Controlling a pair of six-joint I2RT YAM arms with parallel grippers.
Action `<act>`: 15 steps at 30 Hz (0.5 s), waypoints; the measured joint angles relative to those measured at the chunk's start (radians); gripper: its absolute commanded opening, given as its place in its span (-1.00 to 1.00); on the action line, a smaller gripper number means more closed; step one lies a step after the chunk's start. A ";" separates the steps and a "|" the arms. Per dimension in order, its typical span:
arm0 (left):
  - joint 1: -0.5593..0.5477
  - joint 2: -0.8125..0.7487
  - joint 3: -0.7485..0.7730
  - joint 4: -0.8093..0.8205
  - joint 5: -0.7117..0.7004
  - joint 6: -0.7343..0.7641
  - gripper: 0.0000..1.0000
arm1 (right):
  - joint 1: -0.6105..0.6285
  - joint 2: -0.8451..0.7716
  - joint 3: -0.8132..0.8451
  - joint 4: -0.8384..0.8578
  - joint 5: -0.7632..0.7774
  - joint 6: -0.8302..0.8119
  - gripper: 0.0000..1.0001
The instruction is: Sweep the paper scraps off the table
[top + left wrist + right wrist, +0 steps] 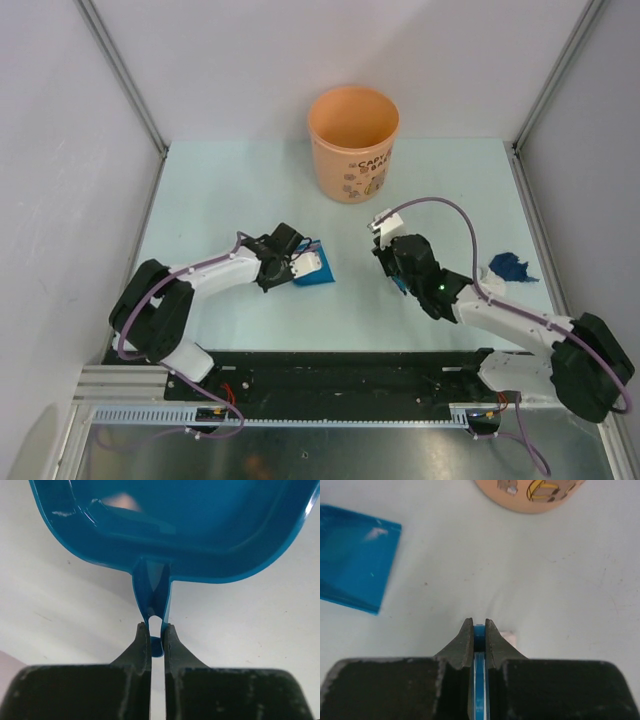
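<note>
Left pincer point(153, 626) is clenching the thin handle of a blue dustpan point(200, 530), both fingers pressing against the handle's end. The dustpan is resting on the pale surface point(220, 190) left of centre, its flat lip pointing right. No scrap is showing inside the dustpan. Right pincer point(478, 622) is grasping a slim blue handle point(479, 690) edge-on between its fingers; the working end of that tool is hiding beneath the fingers, and its contact with the surface cannot be told. A pale scrap point(509, 636) is lying on the surface just beside the tip of the right-hand finger, partly hiding behind it. The right pincer is hanging right of centre, well apart from the dustpan's lip, with bare surface lying between them. A dark blue scrap point(508, 267) is lying near the right edge of the surface, beside the right arm and well apart from the dustpan. An orange bucket point(353, 140) is standing upright at far centre, its mouth facing up and its printed side facing near. Its contents are not showing.
</note>
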 measured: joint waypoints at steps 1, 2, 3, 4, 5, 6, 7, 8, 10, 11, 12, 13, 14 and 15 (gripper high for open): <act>0.000 0.004 0.000 -0.004 0.007 -0.001 -1.00 | 0.012 -0.024 0.000 -0.007 0.003 0.007 -1.00; -0.003 0.008 0.000 -0.007 0.016 -0.001 -1.00 | 0.022 -0.051 -0.001 -0.012 0.008 0.017 -1.00; -0.005 0.010 0.000 -0.009 0.020 -0.002 -0.99 | 0.028 -0.081 -0.002 -0.015 0.015 0.022 -1.00; -0.006 0.013 0.000 -0.011 0.026 -0.001 -1.00 | 0.033 -0.114 -0.002 -0.018 0.025 0.026 -1.00; -0.009 0.015 0.000 -0.013 0.028 -0.001 -1.00 | 0.035 -0.142 -0.002 -0.021 0.038 0.027 -1.00; -0.013 0.018 0.000 -0.015 0.034 -0.002 -0.99 | 0.036 -0.175 -0.002 -0.022 0.053 0.029 -1.00; -0.019 0.022 0.000 -0.016 0.043 -0.001 -1.00 | 0.036 -0.210 -0.002 -0.022 0.071 0.029 -1.00; -0.025 0.026 0.000 -0.017 0.046 -0.002 -1.00 | 0.036 -0.240 -0.002 -0.022 0.090 0.029 -1.00; -0.044 0.039 0.001 -0.021 0.051 -0.002 -1.00 | 0.034 -0.286 -0.002 -0.023 0.132 0.030 -1.00; -0.055 0.045 0.003 -0.023 0.051 -0.002 -1.00 | 0.031 -0.299 -0.002 -0.024 0.151 0.034 -1.00; -0.063 0.050 0.006 -0.024 0.050 -0.003 -1.00 | 0.021 -0.308 -0.002 -0.027 0.177 0.038 -1.00; -0.073 0.056 0.014 -0.030 0.051 -0.004 -0.99 | 0.008 -0.311 -0.002 -0.031 0.205 0.045 -1.00; -0.080 0.062 0.023 -0.031 0.053 -0.005 -1.00 | -0.013 -0.307 -0.002 -0.038 0.235 0.053 -1.00; -0.086 0.068 0.031 -0.032 0.055 -0.008 -1.00 | -0.043 -0.293 -0.002 -0.050 0.261 0.064 -1.00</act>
